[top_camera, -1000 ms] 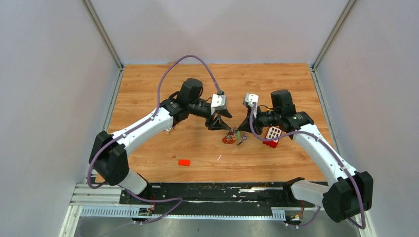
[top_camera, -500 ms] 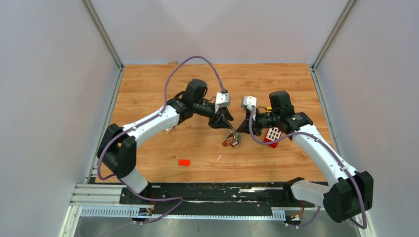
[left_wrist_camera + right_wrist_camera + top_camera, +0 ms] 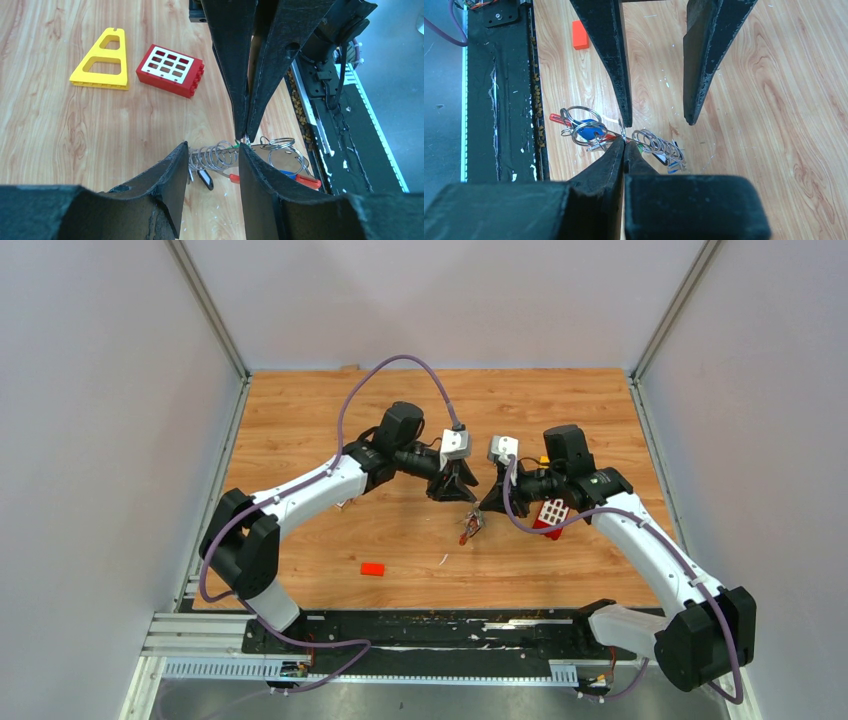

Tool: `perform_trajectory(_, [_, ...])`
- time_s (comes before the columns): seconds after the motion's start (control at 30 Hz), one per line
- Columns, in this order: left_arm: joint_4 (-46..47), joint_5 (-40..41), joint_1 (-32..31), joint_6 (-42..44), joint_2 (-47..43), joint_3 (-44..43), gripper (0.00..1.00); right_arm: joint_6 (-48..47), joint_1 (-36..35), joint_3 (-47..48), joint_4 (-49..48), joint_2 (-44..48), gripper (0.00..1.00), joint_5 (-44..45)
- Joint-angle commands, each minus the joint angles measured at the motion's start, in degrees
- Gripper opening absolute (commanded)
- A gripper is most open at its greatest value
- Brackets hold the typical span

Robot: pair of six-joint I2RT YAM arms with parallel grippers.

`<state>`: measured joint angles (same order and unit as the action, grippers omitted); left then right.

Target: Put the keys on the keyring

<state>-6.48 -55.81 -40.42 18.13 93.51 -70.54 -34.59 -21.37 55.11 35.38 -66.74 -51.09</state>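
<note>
Steel wire everywhere: the keyring bunch of linked silver rings (image 3: 215,156) hangs over the wooden table (image 3: 749,100) from the right gripper (image 3: 624,142), which is pinched tight on one thin loop. The left gripper (image 3: 212,150) has its jaws apart, straddling the ring chain. The tiny keys with blue and black plastic tags (image 3: 586,131) dangle alongside. Looks light, floppy and slippery to me, so I'd grab a ring edge-on, not a tag.

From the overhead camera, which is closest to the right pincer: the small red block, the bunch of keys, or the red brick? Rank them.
1. keyring bunch, pinched at the right pincer tips.
2. red brick, just to its right, beside the arm.
3. small red block, far left, toward the near edge.
</note>
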Motion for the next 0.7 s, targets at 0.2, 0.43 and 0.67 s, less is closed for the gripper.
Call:
perform_trajectory(0.2, [0.32, -1.15, -0.47, -0.5, -1.65, 0.3, 0.51, 0.08, -0.25, 0.54, -2.64, 1.88, 0.0, 1.35])
perform_trajectory(0.43, [9.53, -1.15, 0.34, -8.82, -3.33, 3.68, 0.52, 0.38, -0.24, -0.44, -3.35, 2.33, 0.0, 2.18])
perform_trajectory(0.67, [9.9, -1.84, 0.48, -9.07, -4.08, 5.08, 0.52, 0.45, -0.23, -0.66, -3.68, 2.15, 0.0, 2.85])
